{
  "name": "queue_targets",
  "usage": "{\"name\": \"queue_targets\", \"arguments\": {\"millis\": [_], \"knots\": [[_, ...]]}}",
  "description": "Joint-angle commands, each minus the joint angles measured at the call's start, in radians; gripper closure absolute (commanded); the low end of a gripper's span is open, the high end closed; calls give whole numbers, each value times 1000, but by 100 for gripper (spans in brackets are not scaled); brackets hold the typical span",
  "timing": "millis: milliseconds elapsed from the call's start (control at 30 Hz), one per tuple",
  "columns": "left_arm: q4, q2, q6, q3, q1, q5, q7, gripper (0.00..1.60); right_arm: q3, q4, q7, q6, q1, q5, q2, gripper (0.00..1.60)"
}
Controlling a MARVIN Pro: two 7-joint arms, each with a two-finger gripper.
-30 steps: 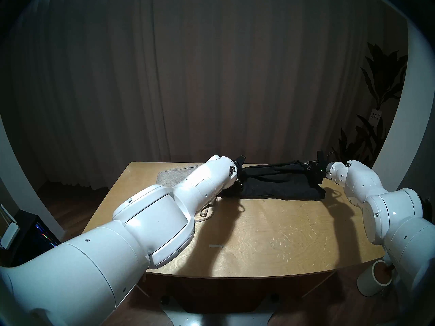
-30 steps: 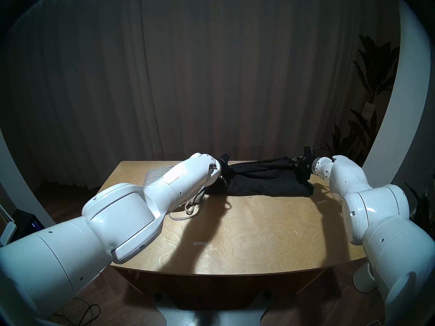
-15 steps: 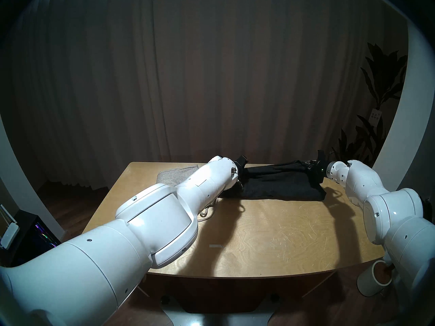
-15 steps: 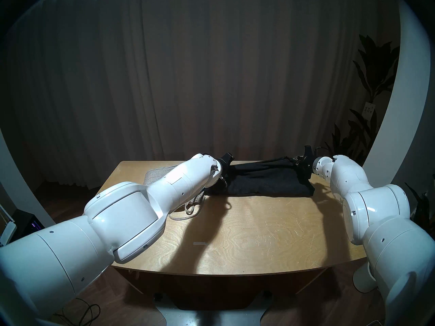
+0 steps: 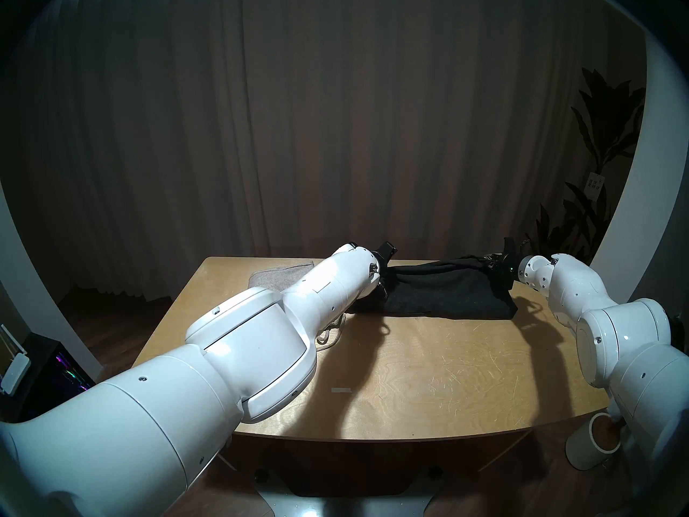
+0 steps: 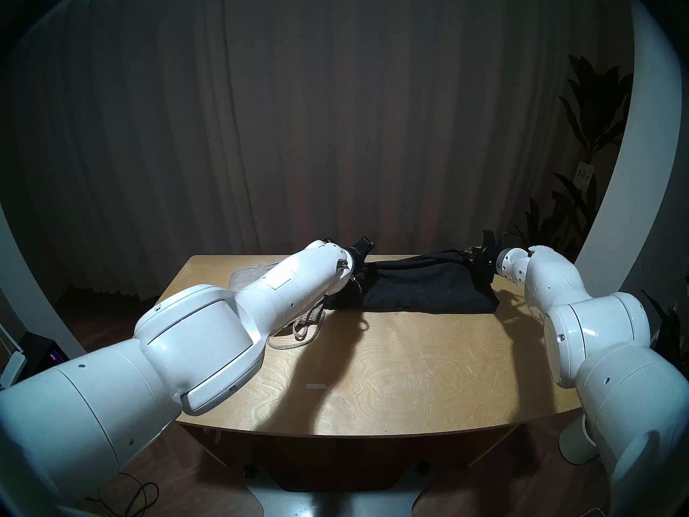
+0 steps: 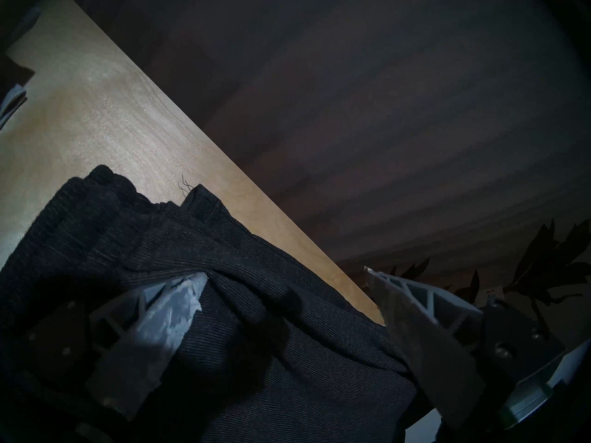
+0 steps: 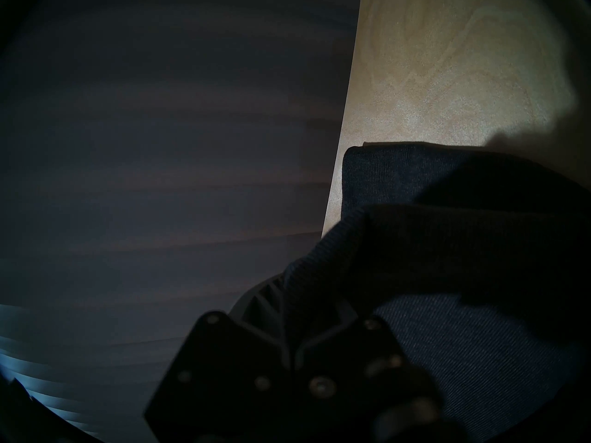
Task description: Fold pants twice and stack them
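Folding step: black pants (image 5: 443,294) lie across far half of table (image 5: 428,374), long dark strip running left to right; far edge lifted off the wood at right end only, prob. so it can be carried over for a fold. Near edge flat.
Black pants, feel: soft ribbed knit, matte, bunches into thick rolls where raised; one folded corner sits square near table's far edge in right wrist view.
Left gripper (image 7: 284,292): at strip's left end, jaws wide apart, one pale worn finger lying on the cloth, other clear of it above table edge. Nothing pinched that I can see.
Right gripper (image 8: 284,311): at right end, fingers close together w/ dark knit draped over them and rising from them; looks clamped on the raised cloth, tho view is v. dark.
Grey pants (image 5: 283,277): light heather knit, lying behind left arm at table's left rear, mostly hidden; pale cord (image 5: 330,335) trails in loops toward front. Just beside black pair's left end; touching or not, can't tell.
Table: pale plywood, wavy grain, scuffed near right side.
Backdrop: dark pleated curtain (image 5: 335,132); leafy plant (image 5: 596,169) at right.
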Motion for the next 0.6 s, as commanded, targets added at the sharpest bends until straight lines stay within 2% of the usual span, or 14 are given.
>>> {"name": "queue_targets", "arguments": {"millis": [0, 400, 567], "knots": [[0, -6, -7, -1, -42, 5, -28, 0, 2, -17, 21, 6, 29, 0, 6, 0], [13, -8, -12, 0, -43, 11, -52, 0, 21, -8, -10, 14, 71, 6, 12, 0], [15, -8, -11, -2, -44, 13, -74, 0, 29, -10, -5, 64, 72, 14, 24, 0]]}}
